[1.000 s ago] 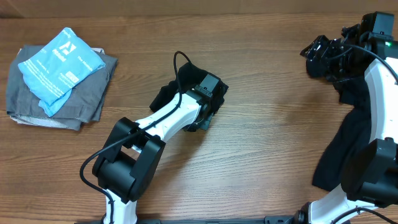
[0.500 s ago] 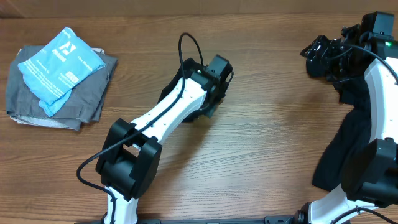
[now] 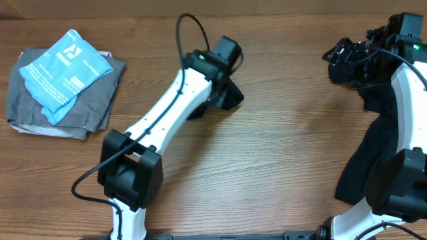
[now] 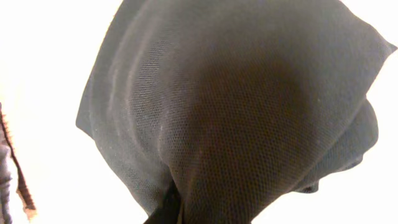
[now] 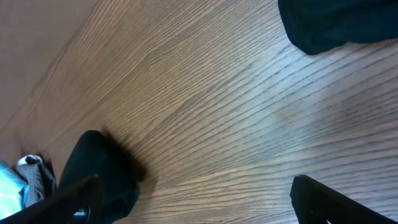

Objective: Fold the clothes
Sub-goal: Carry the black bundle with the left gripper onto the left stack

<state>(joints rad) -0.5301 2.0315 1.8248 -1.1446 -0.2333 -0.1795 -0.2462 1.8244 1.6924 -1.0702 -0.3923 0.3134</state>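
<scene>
Counting now: two black garments (image 3: 230, 99) (image 3: 370, 153), one grey folded garment (image 3: 93, 107), one light blue packet (image 3: 63, 70), two robot arms (image 3: 167, 120) (image 3: 407, 87), and one counter (image 3: 287, 153).

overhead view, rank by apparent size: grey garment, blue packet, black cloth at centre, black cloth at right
1. grey garment.
2. black cloth at right and blue packet: alike in what shows; the arm hides part of the cloth, so unranked.
3. black cloth at centre, bunched.

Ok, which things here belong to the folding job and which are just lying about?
Job: black garment bunched mid-table; black garment at the right edge.
Lying about: grey folded garment; light blue packet on top of it.
</scene>
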